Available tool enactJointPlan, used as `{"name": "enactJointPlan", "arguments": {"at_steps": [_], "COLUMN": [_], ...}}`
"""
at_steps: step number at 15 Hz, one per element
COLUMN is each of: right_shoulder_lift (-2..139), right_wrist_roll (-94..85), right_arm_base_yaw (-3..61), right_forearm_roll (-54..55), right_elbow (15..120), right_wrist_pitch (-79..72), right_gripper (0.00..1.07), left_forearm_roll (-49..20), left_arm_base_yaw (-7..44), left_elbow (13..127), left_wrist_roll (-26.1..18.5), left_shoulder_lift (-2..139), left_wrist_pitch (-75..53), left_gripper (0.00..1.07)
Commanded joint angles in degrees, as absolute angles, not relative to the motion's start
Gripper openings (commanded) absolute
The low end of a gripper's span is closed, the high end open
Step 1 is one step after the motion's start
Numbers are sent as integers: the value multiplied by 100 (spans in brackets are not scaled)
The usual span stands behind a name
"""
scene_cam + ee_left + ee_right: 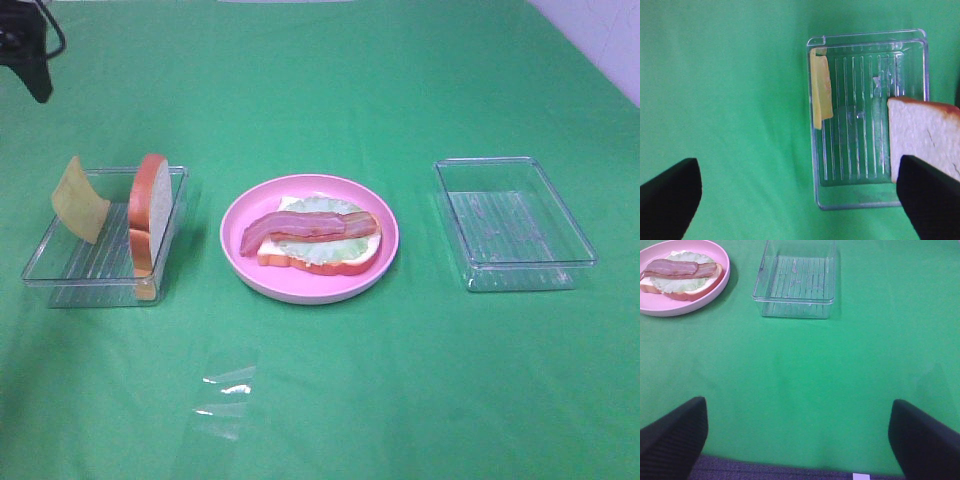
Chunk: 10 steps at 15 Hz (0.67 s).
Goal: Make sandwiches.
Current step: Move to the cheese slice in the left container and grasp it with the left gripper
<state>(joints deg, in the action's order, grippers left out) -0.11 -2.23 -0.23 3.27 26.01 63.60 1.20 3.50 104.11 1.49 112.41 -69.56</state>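
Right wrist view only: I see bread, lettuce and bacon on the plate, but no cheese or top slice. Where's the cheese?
Observer: The cheese square leans in the left tray, at the side away from the plate.
Operator: Top slice?
Observer: The second bread slice stands on edge in the same tray, at the side nearer the plate.
Operator: Left gripper state?
Observer: The left gripper is open and holds nothing.
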Motion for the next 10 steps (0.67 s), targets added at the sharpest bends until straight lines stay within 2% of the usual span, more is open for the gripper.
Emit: {"name": "enactJointPlan", "arguments": {"at_steps": [1, 6, 10], "right_shoulder_lift": [-195, -195, -195], "right_wrist_roll": [-206, -206, -206], "right_arm_base_yaw": [-17, -17, -17], "right_forearm_roll": [344, 350, 350], "right_elbow": [2595, 2595, 2595], "right_wrist_pitch": [6348, 6348, 6348], "right_gripper": [94, 94, 94], "left_forearm_roll": [258, 57, 298], "left_arm_base_yaw": [613, 756, 728], "left_elbow": [10961, 11350, 11350], "left_wrist_roll": [338, 418, 361], "left_shoulder_lift": [12032, 12920, 13264], "left_wrist_pitch": [-7529, -7534, -7534], "left_gripper": [98, 98, 98]}}
